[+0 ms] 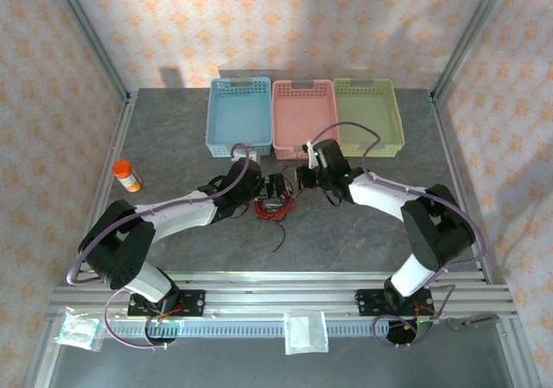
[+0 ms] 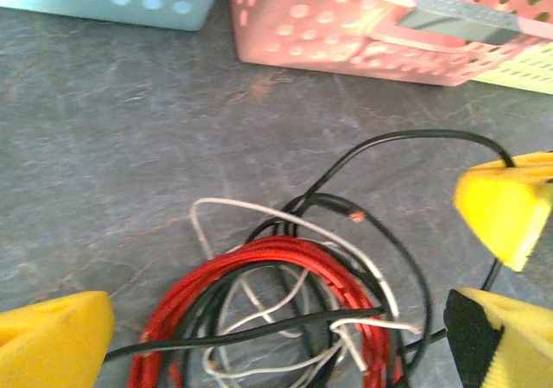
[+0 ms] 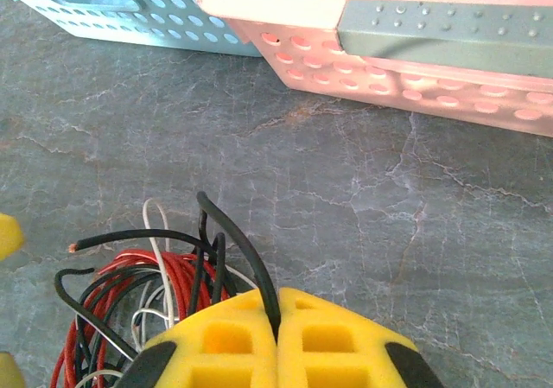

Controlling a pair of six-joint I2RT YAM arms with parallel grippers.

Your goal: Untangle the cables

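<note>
at the right gripper (image 3: 277, 319), a black cable (image 3: 244, 246) sits pinched.

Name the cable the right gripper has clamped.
The black cable: it runs into the seam of the shut right gripper; the red cable and white cable lie loose beside it.

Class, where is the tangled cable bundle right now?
Top view: the cables lie mid-table, just nearer than the pink basket, straddled by the open left pincer, the right pincer shut on one black strand.
</note>
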